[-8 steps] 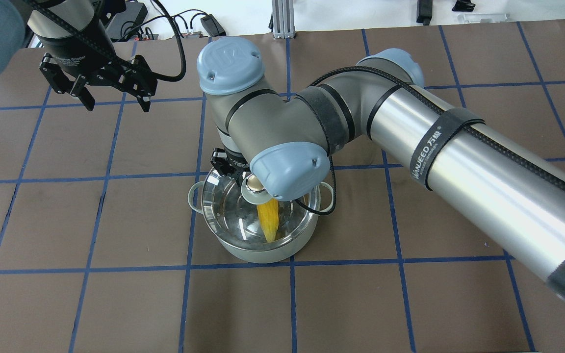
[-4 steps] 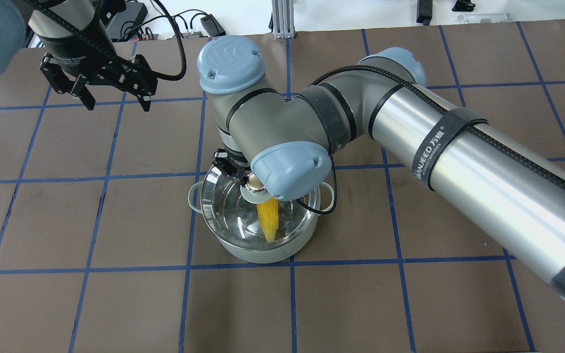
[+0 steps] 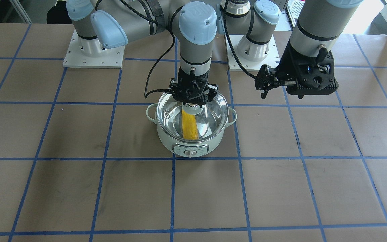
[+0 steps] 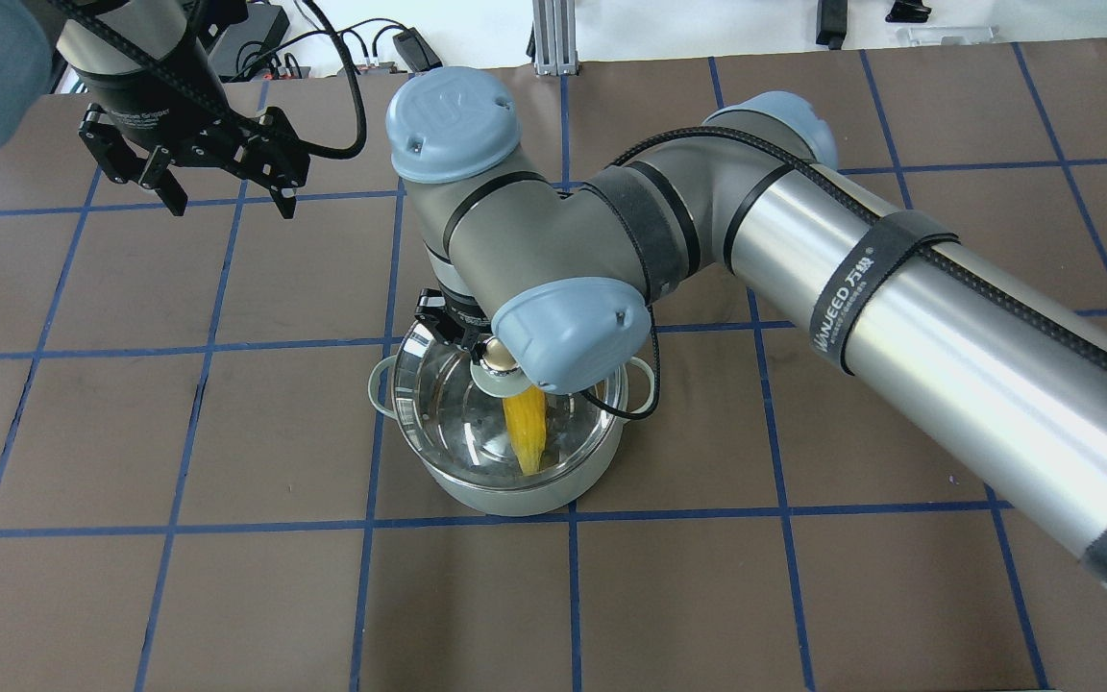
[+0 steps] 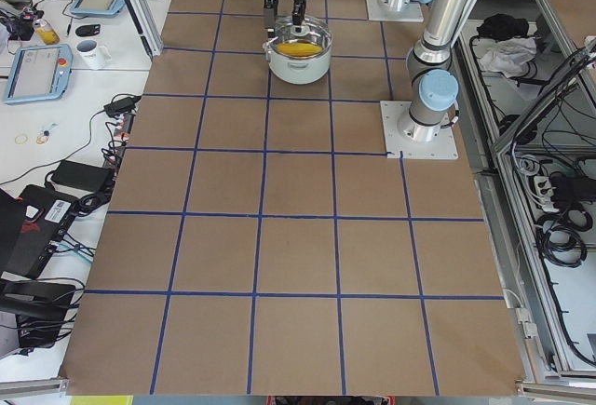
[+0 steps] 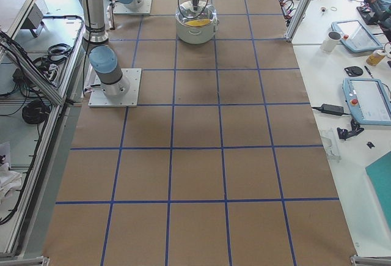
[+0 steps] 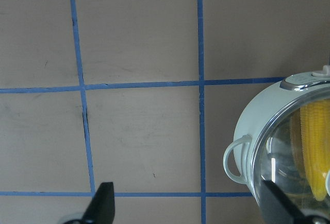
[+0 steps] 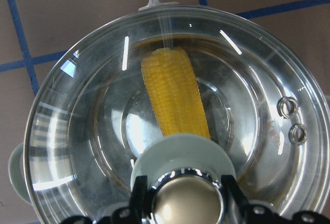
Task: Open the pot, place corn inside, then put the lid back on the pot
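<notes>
The pale mint-green pot [image 3: 173, 137] stands mid-table, with the yellow corn [image 3: 189, 126] lying inside. The clear glass lid [image 3: 213, 111] rests over the pot's rim. My right gripper [image 3: 195, 101] is shut on the lid's knob, straight above the pot. In the right wrist view the fingers [image 8: 138, 195] clamp the cream-gold ball, with the corn [image 8: 175, 95] under the lid's glass [image 8: 247, 80]. In the overhead view my wrist hides part of the lid [image 4: 429, 384] and pot [image 4: 515, 495]. My left gripper [image 3: 282, 93] [image 4: 227, 197] hangs open and empty, away from the pot.
Brown table paper with blue tape grid lines [image 4: 227, 432] surrounds the pot. The left wrist view shows the pot's loop handle [image 7: 234, 157] at right. The arm bases [image 3: 94, 53] stand at the robot's side. Cables and devices [image 4: 256, 38] lie beyond the far edge.
My right gripper closed on the lid's knob over the pot. The left arm has not moved.
</notes>
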`<state>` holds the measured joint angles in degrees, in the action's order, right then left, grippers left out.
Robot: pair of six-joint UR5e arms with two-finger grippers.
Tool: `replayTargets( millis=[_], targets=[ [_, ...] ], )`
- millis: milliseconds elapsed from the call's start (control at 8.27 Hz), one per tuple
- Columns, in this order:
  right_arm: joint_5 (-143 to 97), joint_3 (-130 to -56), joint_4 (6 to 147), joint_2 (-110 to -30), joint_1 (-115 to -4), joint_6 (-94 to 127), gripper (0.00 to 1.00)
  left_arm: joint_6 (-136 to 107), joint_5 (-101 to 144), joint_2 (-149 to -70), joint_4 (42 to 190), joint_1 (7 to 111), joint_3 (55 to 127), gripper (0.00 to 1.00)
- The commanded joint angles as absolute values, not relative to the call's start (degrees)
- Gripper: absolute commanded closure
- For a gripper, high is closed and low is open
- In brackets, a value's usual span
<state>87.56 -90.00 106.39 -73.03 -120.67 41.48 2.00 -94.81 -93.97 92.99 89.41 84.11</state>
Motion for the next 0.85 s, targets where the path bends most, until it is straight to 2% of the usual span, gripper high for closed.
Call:
replayTargets(
  millis=[0, 363, 484, 604, 725],
  targets=[
    [87.8, -90.0, 106.3, -72.9, -120.7, 41.0, 0.70, 1.8, -94.8, -94.0, 93.1, 89.6, 84.2, 0.00],
    [87.7, -90.0, 106.2, -72.8, -120.7, 40.7, 0.66, 2.0, -94.7, -94.0, 93.0, 89.6, 84.1, 0.00],
    [87.7, -90.0, 106.3, -72.7, -120.7, 40.7, 0.60, 1.7, -94.7, -94.0, 93.0, 89.6, 84.1, 0.00],
    [88.0, -90.0, 106.3, -72.6, -120.7, 40.6, 0.53, 1.7, -94.7, -94.0, 93.0, 89.6, 84.1, 0.00],
    [88.1, -90.0, 106.4, -72.5, -120.7, 40.7, 0.31, 1.6, -94.7, -94.3, 92.9, 89.6, 84.1, 0.00]
  ],
)
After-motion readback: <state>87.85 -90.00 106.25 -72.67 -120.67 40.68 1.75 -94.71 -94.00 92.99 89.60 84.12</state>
